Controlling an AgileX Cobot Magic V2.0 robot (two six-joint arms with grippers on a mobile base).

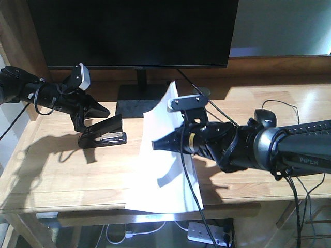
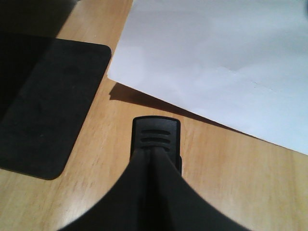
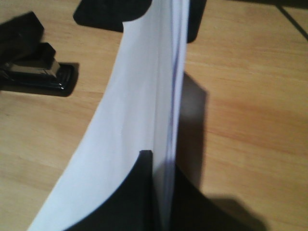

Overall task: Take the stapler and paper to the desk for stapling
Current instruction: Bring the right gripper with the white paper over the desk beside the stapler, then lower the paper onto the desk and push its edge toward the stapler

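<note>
Here, at a light-wood bench [image 1: 62, 175], the left fingers [image 1: 98, 111] are clenched on the stapler [image 1: 106, 135]; the stapler sits at the left of the bench, its top arm tilted up from a base with a silvery strip; whether the base touches the wood cannot be told from the front; in the left wrist view its ridged black end [image 2: 156, 134] pokes out past the fingers [image 2: 115, 204]. The right fingers [image 1: 165, 142] grasp the paper [image 1: 160, 175] by its right edge, pinching it so that this edge stands upright while the rest curves down leftward onto the bench; the right wrist view shows the sheets [image 3: 130, 96] clamped between the two dark fingers [image 3: 130, 192], the stapler [image 3: 38, 74] lying well to their left. The paper's near edge reaches the front rim of the bench; its far corner rises before the monitor [image 1: 134, 31]; that corner [image 2: 144, 67] lies near the stapler's end but apart from it, casting a shadow on the wood. The monitor's dark base [image 1: 135, 106] stands behind both; a black mouse [image 1: 266, 118] rests at the right, behind the right arm.
</note>
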